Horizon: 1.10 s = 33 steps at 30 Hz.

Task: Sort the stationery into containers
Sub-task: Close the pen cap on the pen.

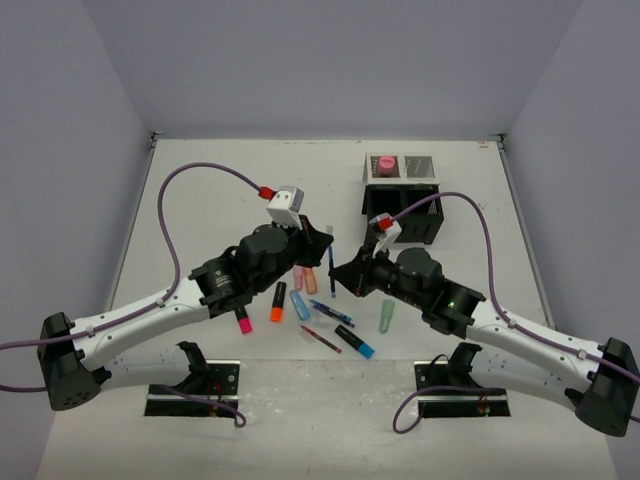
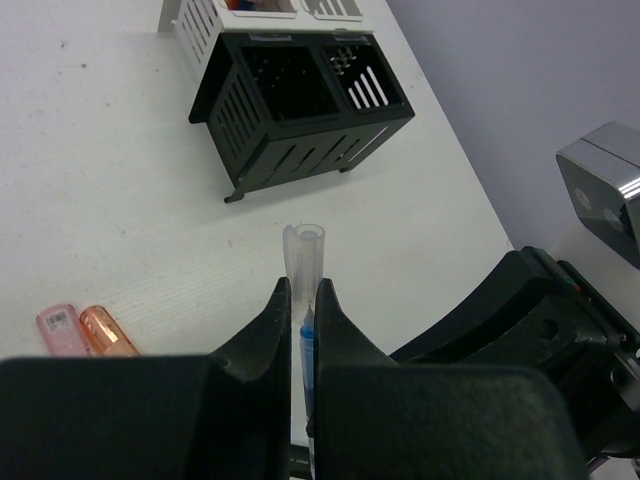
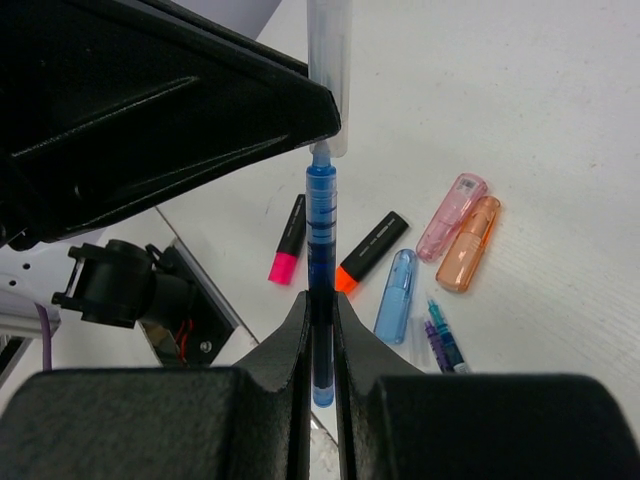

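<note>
The thin blue pen (image 1: 331, 272) was held off the table between both arms, to the near-left of the black mesh organizer (image 1: 432, 228) and well apart from it. The left gripper (image 2: 300, 298) had its fingers pinched together on the clear cap end, whose tip stuck out past them on the side facing the organizer; the right gripper (image 3: 321, 306) had its fingers clamped on the blue barrel; neither pair showed any gap beside the pen. Whether this was a hand-over or a cap being worked, I could not tell.

The pen would likely be light, stiff and smooth; a round plastic barrel tends to roll or pivot between flat pads, so the surer hold would be squarely across mid-barrel; the cap seemed the poorer place, since it might slip off.

A pink glue stick (image 1: 384, 163) stood in the organizer's far-left, pale-lined compartment. The pink highlighter (image 1: 243, 322), orange highlighter (image 1: 277, 303), mint highlighter (image 1: 387, 315) and red pen (image 1: 320, 339) lay loose on the table, all on the near side of the organizer.
</note>
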### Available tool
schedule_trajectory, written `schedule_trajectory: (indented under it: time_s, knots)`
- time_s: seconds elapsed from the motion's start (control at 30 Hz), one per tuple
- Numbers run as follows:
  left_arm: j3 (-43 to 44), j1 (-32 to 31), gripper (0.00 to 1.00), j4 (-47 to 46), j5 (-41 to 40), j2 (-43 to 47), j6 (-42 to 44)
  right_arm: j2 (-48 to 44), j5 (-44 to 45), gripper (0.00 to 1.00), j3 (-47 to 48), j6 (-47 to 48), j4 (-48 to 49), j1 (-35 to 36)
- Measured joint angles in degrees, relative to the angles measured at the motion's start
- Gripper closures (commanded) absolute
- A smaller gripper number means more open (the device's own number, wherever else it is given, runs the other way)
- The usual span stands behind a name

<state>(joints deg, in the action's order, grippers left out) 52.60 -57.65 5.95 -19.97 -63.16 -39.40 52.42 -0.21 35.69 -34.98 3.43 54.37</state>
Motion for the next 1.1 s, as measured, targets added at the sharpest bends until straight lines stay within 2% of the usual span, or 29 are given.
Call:
schedule_trajectory:
  time_s: [0.33, 0.87, 1.1]
  knots:
    - [-0.6, 0.0, 1.00, -2.2, 0.3, 0.4, -0.5, 0.5, 2.3, 1.00, 2.2, 1.4, -1.2, 0.0]
    - [-2.7, 0.7, 1.00, -7.6, -0.6, 4.7, -3.1, 3.7, 3.8, 1.00, 11.2, 5.3, -5.6, 0.2]
    - [-2.7, 1.1, 1.00, -7.0, -1.4, 4.8, -2.4, 5.5, 4.0, 1.00, 12.6, 10.3, -6.3, 0.2]
